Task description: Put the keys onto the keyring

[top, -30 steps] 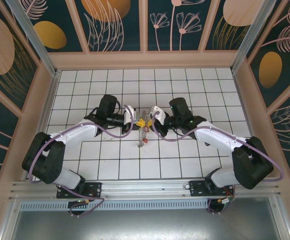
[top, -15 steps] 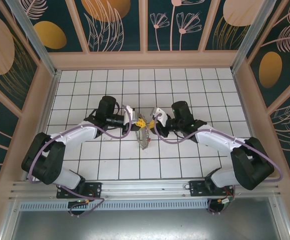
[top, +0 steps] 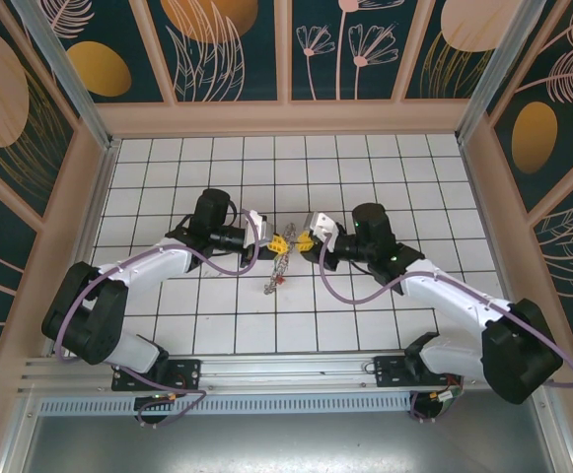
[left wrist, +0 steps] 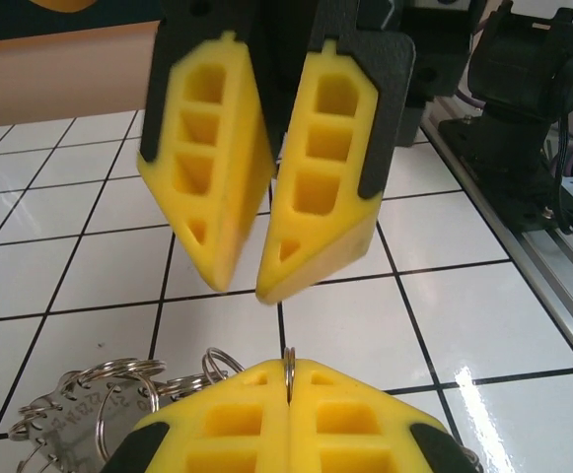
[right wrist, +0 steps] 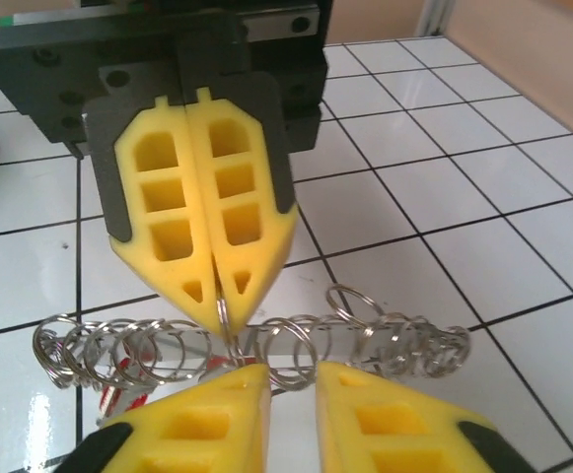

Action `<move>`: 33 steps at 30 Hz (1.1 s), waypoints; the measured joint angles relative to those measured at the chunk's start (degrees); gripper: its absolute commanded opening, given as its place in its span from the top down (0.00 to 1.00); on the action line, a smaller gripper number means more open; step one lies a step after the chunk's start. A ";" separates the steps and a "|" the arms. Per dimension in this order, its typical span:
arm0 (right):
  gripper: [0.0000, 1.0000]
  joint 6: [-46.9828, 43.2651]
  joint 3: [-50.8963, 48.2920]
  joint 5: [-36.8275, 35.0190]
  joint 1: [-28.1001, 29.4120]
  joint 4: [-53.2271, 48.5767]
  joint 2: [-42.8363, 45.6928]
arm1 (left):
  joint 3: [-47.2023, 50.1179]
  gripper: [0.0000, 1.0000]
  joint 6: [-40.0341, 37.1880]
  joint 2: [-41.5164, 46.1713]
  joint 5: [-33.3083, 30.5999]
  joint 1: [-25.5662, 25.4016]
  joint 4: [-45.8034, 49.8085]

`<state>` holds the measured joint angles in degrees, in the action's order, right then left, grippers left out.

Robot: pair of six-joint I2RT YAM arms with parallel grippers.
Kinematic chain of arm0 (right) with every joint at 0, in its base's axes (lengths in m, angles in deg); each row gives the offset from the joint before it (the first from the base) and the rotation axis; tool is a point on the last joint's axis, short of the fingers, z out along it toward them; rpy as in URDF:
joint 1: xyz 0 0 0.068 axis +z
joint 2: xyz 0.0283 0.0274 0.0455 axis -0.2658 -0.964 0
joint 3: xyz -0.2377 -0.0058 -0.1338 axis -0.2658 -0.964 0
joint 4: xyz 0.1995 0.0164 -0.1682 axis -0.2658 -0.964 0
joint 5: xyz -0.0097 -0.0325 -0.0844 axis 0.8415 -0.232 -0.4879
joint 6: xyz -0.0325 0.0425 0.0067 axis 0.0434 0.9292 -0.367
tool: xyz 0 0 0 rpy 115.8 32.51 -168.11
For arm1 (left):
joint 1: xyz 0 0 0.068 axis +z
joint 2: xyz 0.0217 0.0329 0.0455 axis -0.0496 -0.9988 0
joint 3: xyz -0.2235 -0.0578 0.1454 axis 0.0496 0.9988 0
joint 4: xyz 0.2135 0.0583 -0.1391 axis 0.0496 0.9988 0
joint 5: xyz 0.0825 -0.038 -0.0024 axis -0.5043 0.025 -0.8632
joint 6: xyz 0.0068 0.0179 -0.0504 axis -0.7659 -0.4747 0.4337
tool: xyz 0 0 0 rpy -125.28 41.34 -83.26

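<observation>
My left gripper (top: pixel 279 241) is shut on a thin wire of the keyring (top: pixel 276 272), which hangs from it in the air above the white tiles. In the left wrist view the wire stands clamped between the yellow pads of the left gripper (left wrist: pixel 288 367), and the fringed rim of the keyring (left wrist: pixel 89 409) lies at the lower left. My right gripper (top: pixel 304 239) faces it from the right, a short gap away and open, with nothing between its tips. In the right wrist view the keyring (right wrist: pixel 385 340) stretches across just past my right gripper (right wrist: pixel 291 379). A bit of a red key (right wrist: pixel 120 399) shows under the rings.
The white tiled floor (top: pixel 365 168) is bounded by pink walls on three sides. A metal rail (top: pixel 286 370) with both arm bases runs along the near edge. The right arm's dark base (left wrist: pixel 523 118) stands behind its fingers in the left wrist view.
The right gripper has opened and risen a little. The keyring stays clamped in the left gripper and its hanging end has swung left.
</observation>
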<state>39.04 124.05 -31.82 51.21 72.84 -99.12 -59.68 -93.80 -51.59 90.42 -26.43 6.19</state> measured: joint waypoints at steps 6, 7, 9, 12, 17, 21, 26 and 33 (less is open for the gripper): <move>0.81 -1.22 0.83 1.22 0.87 -0.81 -3.65 | 0.00 1.00 -0.02 0.00 -0.02 0.00 0.85; 0.81 -1.31 0.83 1.25 0.87 -0.81 -3.67 | 0.00 1.00 -0.02 0.00 0.00 0.00 0.87; 0.81 -1.49 0.83 1.22 0.94 -0.68 -3.67 | -0.09 1.00 -0.02 0.00 0.15 0.00 0.90; 0.78 -1.68 0.83 1.16 0.96 -0.63 -3.67 | -0.15 1.00 0.00 0.00 0.26 0.00 0.92; 0.76 -1.84 -0.07 -1.75 0.96 -0.35 -1.97 | -0.33 1.00 -0.02 0.00 0.20 0.00 0.87; 0.76 -1.88 -1.77 -2.54 0.98 -0.42 2.23 | -0.44 1.00 0.00 0.00 -0.07 0.00 0.87; 0.78 -1.81 -1.75 -1.18 1.31 -0.37 2.69 | -0.63 1.00 0.00 0.00 -0.07 0.00 0.85; 0.77 -1.84 -1.75 -0.26 2.73 1.33 -0.83 | -0.76 1.00 0.00 0.00 -0.04 0.00 0.85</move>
<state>37.21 122.30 -32.08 53.94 74.17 -99.95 -60.45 -93.80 -51.59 90.38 -26.43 7.05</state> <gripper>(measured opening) 0.228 0.058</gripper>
